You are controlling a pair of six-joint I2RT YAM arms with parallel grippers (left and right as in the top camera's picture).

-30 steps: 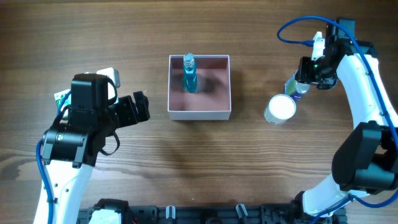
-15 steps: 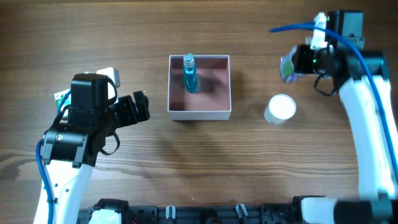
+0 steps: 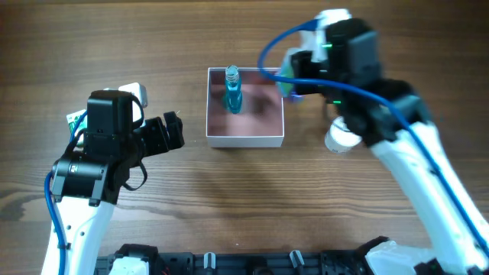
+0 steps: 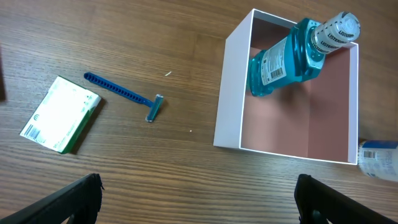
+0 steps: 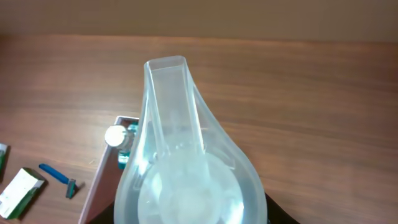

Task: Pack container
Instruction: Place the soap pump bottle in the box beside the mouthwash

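Moved since the earlier frame: right arm, from well right of the container to above its right wall; left arm unchanged.

- Right pincer (image 3: 294, 72): closed on a clear plastic bottle (image 5: 186, 155), gripped at the broad body with the narrow top pointing away from the wrist. Judged to be carried for lowering into the container's free right half.
- Container (image 3: 244, 140): mid-tabletop, open face up, walls square to the tabletop's edges. Being square, it has no distinct long axis.
- Blue mouthwash bottle (image 4: 283, 59): inside, far-left corner, about upright, leaving room beside it.
- White-capped jar (image 3: 338, 140): just right of the container, partly under the arm, not yet packed.
- Left pincer (image 3: 174, 130): left of the container, spread wide, empty, apparently waiting.
- Blue razor (image 4: 124, 96) and green-and-white packet (image 4: 60, 114): further left, lying flat.
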